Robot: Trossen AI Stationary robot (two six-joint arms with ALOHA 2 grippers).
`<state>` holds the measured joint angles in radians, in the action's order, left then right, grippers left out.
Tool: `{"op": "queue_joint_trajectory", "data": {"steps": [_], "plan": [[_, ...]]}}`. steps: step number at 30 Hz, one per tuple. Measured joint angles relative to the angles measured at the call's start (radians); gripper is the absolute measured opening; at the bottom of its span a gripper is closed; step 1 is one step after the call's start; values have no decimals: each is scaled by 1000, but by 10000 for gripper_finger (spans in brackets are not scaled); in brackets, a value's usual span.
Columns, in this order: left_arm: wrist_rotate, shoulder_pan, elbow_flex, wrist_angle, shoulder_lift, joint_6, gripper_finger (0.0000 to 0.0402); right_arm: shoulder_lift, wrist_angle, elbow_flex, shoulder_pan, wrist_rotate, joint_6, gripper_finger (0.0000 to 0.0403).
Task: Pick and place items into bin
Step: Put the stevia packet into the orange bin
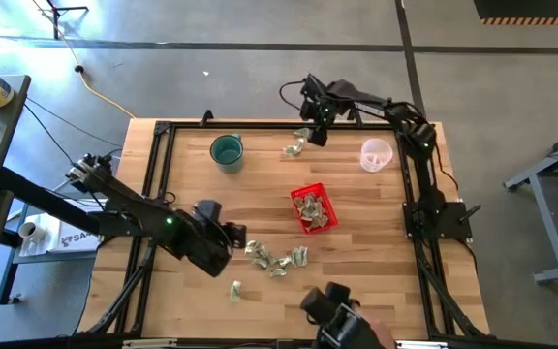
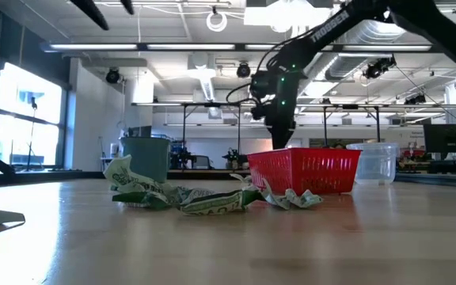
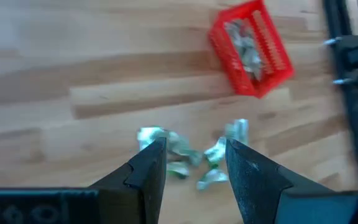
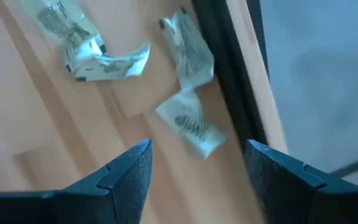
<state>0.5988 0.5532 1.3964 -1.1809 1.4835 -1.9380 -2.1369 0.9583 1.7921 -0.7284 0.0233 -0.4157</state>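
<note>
The red basket (image 1: 313,207) stands right of the table's middle with several crumpled green-and-whitish items inside. A cluster of loose items (image 1: 275,258) lies near the front edge, and a single one (image 1: 235,289) lies closer still. My left gripper (image 1: 232,236) hangs open just left of that cluster (image 3: 185,155), above the table and holding nothing. At the far edge my right gripper (image 1: 313,136) stands open over three more items: two (image 4: 87,48) (image 4: 188,50) farther off and one (image 4: 189,126) between its fingers' line, untouched.
A teal cup (image 1: 227,151) stands at the far left and a clear plastic cup (image 1: 376,153) at the far right. The black frame rail (image 4: 229,81) runs right beside the far items. A dark device (image 1: 332,308) sits at the near edge.
</note>
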Motion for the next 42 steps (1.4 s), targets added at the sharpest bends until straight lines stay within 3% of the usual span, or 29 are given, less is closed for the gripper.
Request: {"op": "queue_joint_trajectory", "data": {"steps": [7, 10, 14, 23, 32, 42], "plan": [[-21, -4, -1, -261, -111, 24, 197, -93, 82, 50, 4, 50, -144, 242], [-11, -3, -1, -333, -174, 24, 197, -98, 106, 30, 2, 120, -146, 227], [24, -3, -1, -390, -265, 50, 197, -99, 122, 9, -1, 96, -155, 198], [119, -3, -1, -390, -405, 112, 197, -99, 23, 9, -6, 33, -154, 159], [237, -4, -2, -390, -445, 102, 198, -103, -14, -1, -43, -87, -142, 178], [313, -4, -2, -391, -521, 103, 198, -98, -105, -111, -44, -87, -144, 184]]}}
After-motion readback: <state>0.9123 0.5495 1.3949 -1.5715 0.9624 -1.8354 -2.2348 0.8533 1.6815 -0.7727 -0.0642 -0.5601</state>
